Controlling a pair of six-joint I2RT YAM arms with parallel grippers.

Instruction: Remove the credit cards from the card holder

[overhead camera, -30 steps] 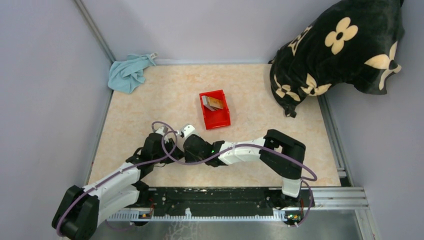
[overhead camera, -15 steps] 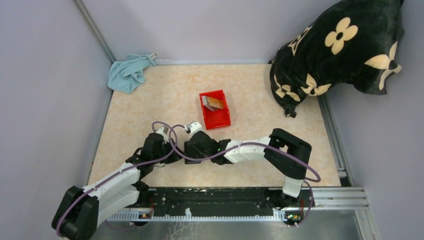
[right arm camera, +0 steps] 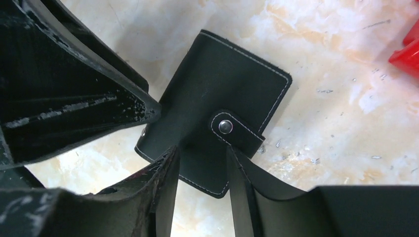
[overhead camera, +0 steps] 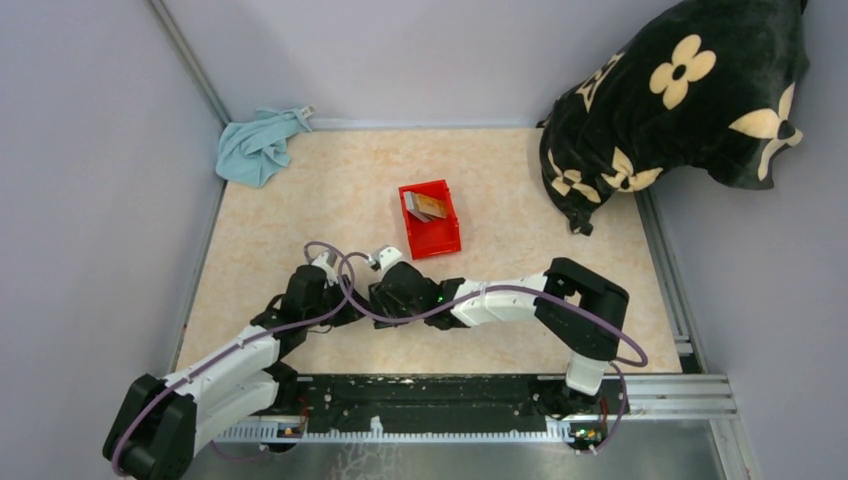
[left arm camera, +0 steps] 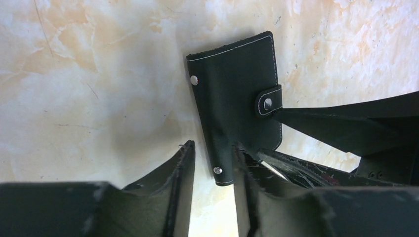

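The card holder (left arm camera: 237, 98) is a black wallet lying flat on the table, folded shut with its snap strap (right arm camera: 232, 129) fastened. My left gripper (left arm camera: 212, 160) is open, and the wallet's near corner lies between its fingers. My right gripper (right arm camera: 200, 160) is open and straddles the wallet's edge below the strap. In the top view both grippers meet over the wallet, left gripper (overhead camera: 345, 298) and right gripper (overhead camera: 388, 285), and hide it. Tan and grey credit cards (overhead camera: 424, 206) lie in the red bin (overhead camera: 440, 242). Any cards inside the wallet are hidden.
The red bin stands just beyond the grippers; its corner shows in the right wrist view (right arm camera: 407, 49). A blue cloth (overhead camera: 258, 146) lies at the back left corner. A black flowered cushion (overhead camera: 680, 100) fills the back right. Walls enclose the table.
The right gripper has shifted slightly right and nearer, and its elbow has moved right. The left arm has stayed almost still. The wallet stays shut.
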